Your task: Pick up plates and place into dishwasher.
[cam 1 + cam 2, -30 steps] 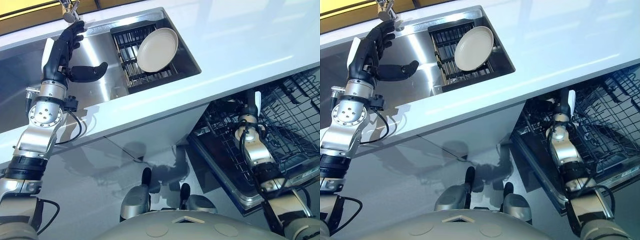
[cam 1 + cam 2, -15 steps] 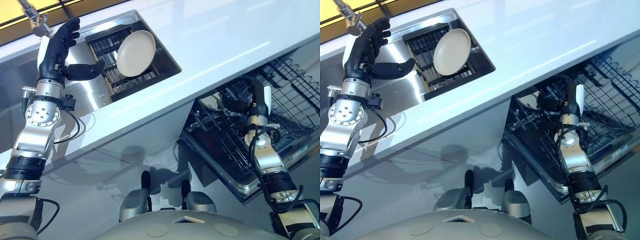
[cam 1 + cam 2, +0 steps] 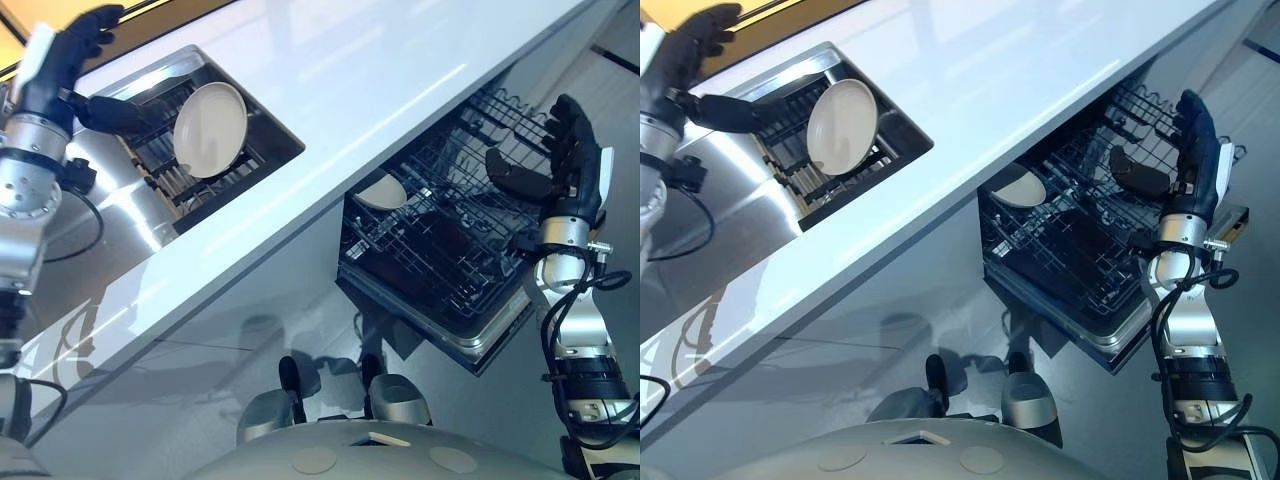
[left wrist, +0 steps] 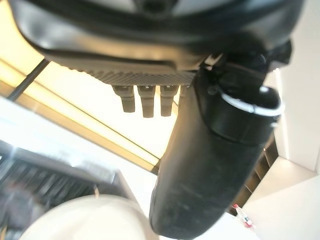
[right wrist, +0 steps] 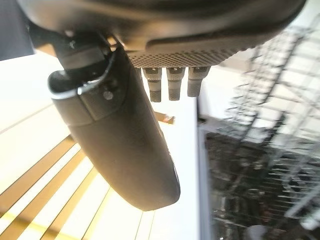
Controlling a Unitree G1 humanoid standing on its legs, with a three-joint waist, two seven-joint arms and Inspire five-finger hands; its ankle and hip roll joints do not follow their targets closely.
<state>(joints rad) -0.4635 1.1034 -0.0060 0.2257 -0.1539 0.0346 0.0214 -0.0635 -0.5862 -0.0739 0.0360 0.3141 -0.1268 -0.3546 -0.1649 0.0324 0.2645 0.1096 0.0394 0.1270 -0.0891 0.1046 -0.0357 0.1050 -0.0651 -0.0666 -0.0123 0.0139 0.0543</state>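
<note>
Two plates matter here. In the left eye view, one pale plate [image 3: 210, 123] leans on edge in the dark rack [image 3: 258, 138] of the sink [image 3: 110, 205], which is let into the white surface [image 3: 330, 90]. Standing that way, it offers its rim to a pinch. The left robot hand [image 3: 55, 75] hangs above the sink end of the surface with fingers straight. Its thumb is spread toward the plate but apart from it, and it holds nothing; I judge this a ready pose for a reach. Below the surface's front edge the dishwasher rack [image 3: 440, 265] is pulled out. A second plate [image 3: 380, 190] sits in it, just under that edge. The right robot hand [image 3: 568, 170] hovers over the rack's outer end, well out from the surface, open and empty.

The right eye view gives the same layout, with the right robot hand seen edge-on and its thumb out above the wires. It is probably held high to stay clear of them.

In the left wrist view the fingers [image 4: 150, 102] are straight and the thumb [image 4: 210, 165] juts forward. The sink plate's pale rim lies past it, untouched.

In the right wrist view the fingers [image 5: 170, 87] and thumb [image 5: 125, 145] have nothing between them. The dishwasher rack's wires lie beyond, below the surface's edge.

The sink plate looks like the next one to fetch.
</note>
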